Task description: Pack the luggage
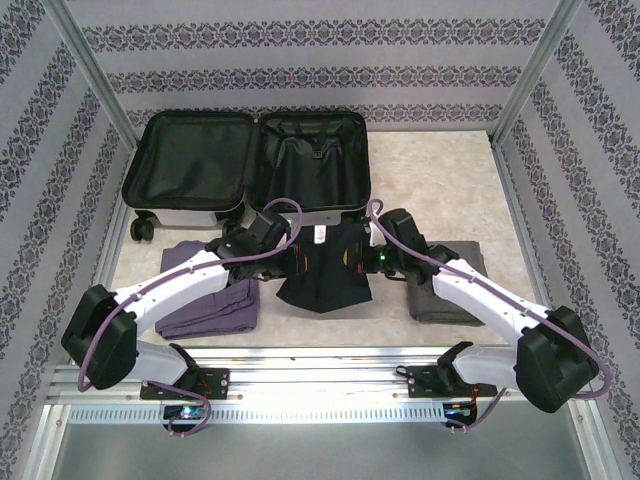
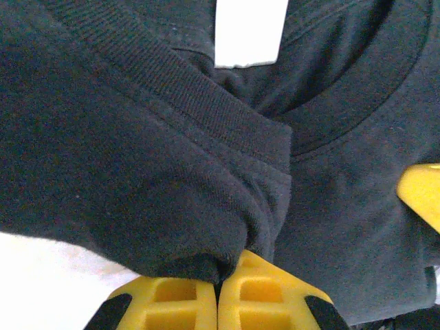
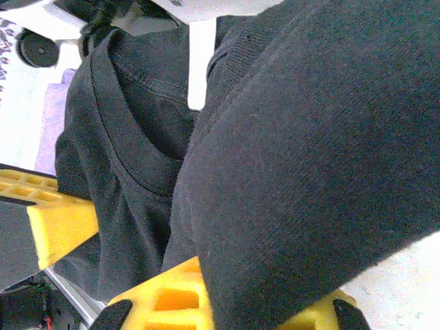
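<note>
White hard-shell luggage (image 1: 190, 160) is seen lying opened flat at the far side of the table (image 1: 440, 200), both black-lined halves bare, with a black T-shirt (image 1: 325, 275) held spread just in front of it. The garment is pinched at one shoulder by the clenched left gripper (image 2: 218, 278) and at the other by the right gripper (image 3: 227, 302), likewise clamped on cloth. Loading of the first garment is judged to be in hand, and a level, matched carry over the near rim is called for next.
</note>
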`<state>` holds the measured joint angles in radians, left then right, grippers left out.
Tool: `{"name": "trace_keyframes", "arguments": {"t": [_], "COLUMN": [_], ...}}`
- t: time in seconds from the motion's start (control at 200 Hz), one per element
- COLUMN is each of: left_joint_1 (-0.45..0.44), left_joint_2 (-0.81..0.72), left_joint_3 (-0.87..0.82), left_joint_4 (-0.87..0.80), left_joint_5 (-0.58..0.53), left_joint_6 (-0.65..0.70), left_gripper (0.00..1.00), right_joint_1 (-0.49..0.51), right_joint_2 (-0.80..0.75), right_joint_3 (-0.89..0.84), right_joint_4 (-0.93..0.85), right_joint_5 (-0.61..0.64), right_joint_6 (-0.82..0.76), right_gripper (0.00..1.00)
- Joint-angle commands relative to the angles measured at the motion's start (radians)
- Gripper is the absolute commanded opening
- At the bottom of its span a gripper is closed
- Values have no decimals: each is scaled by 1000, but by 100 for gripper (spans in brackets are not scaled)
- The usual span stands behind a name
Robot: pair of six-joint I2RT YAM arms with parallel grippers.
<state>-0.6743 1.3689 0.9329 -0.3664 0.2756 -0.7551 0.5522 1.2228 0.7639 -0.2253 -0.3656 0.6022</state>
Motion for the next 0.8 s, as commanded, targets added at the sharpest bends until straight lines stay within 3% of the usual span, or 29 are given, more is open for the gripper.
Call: {"name": "trace_keyframes", "arguments": {"t": [0.0,0.445,0.794], "left_joint_1": [-12,95,296], "left_joint_2": [-36,81,414], "left_joint_3": [81,384,738], "left_joint_4": [-39,-131,-88], "left_joint_5": [-30,-93,59], "left_joint_6": [46,183,304], "left_gripper": [0,0,0], "right_joint_1": [-14,-129,-222], "right_joint_2": [-17,143,481], "right_joint_3": [81,374,741], "right_joint_4": [8,11,18], "right_joint_5": [-46,-152,-150], "right_joint_6": [-36,-74,-74], "right_gripper": [0,0,0]}}
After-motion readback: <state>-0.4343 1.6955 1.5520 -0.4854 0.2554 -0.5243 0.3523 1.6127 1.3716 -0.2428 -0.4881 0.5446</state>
